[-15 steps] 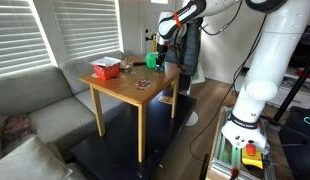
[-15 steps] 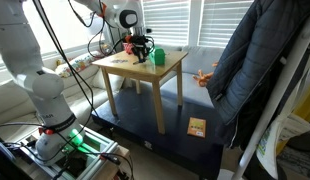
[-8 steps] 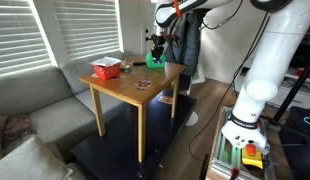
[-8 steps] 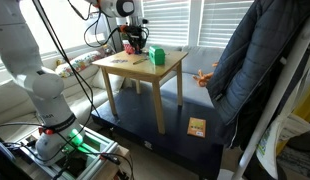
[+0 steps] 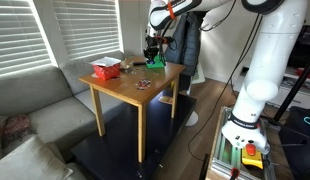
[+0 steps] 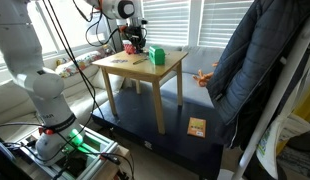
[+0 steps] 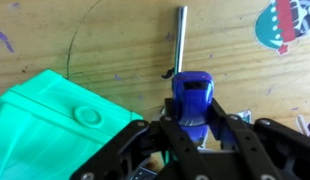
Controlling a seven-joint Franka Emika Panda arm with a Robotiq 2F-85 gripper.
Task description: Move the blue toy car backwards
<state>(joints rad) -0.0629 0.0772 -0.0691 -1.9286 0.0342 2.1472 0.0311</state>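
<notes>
The blue toy car point(image 7: 192, 92) sits between my gripper's point(image 7: 192, 120) two black fingers, which are shut on its sides; in the wrist view it is above the wooden table point(image 7: 105, 40). In both exterior views the gripper point(image 5: 150, 52) point(image 6: 136, 41) hangs over the far end of the small wooden table point(image 5: 125, 90) point(image 6: 145, 72). The car is too small to make out there.
A green box point(image 7: 50, 115) point(image 5: 155, 61) point(image 6: 155, 57) lies beside the gripper. A thin metal rod point(image 7: 180, 40) and a round coloured disc point(image 7: 287, 24) lie on the tabletop. A red container point(image 5: 105, 68) stands at a table end. A sofa point(image 5: 35, 110) and a hanging jacket point(image 6: 250, 60) flank the table.
The gripper has moved across the far end of the table, a little higher, still shut on the car.
</notes>
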